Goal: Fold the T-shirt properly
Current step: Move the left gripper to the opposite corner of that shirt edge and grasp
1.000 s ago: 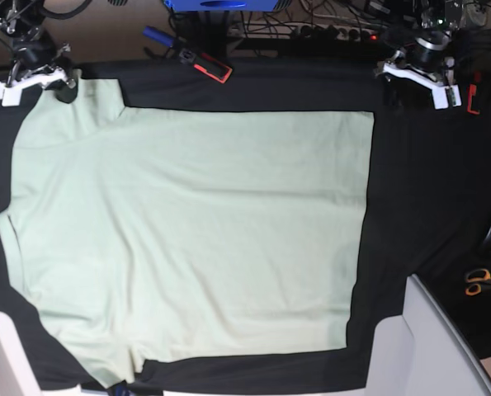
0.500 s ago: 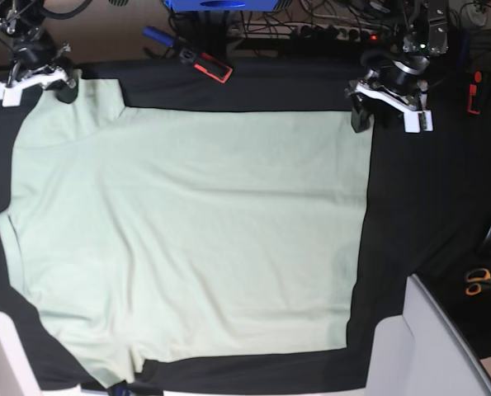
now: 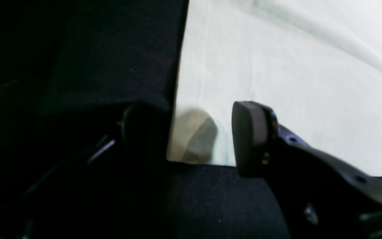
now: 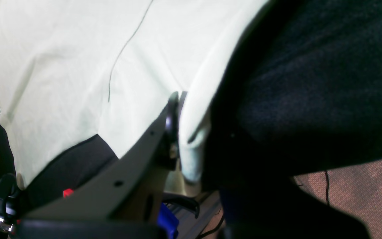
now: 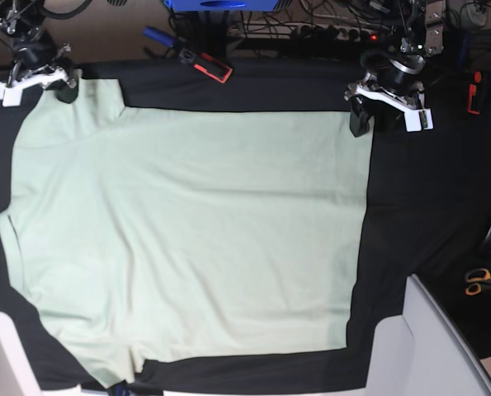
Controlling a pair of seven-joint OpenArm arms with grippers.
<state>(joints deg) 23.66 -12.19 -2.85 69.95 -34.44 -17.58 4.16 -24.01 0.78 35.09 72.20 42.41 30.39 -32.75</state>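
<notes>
The pale mint-green T-shirt (image 5: 187, 231) lies spread flat on the black cloth (image 5: 427, 198). My left gripper (image 5: 369, 118) is at the shirt's far right corner. In the left wrist view it (image 3: 194, 136) is open, with one finger on the black cloth and the other over the shirt (image 3: 277, 66), so the corner lies between them. My right gripper (image 5: 65, 88) is at the far left sleeve. In the right wrist view it (image 4: 191, 146) is shut on a fold of the sleeve's edge (image 4: 191, 156).
A red-and-black tool (image 5: 205, 64) and a blue object (image 5: 157, 35) lie at the back edge, with cables behind them. Orange-handled scissors (image 5: 476, 282) lie at the right. A grey-white box (image 5: 435, 346) stands at the front right corner.
My left gripper has moved left and down from the back right to the shirt's far right corner. The right gripper and the shirt have not moved.
</notes>
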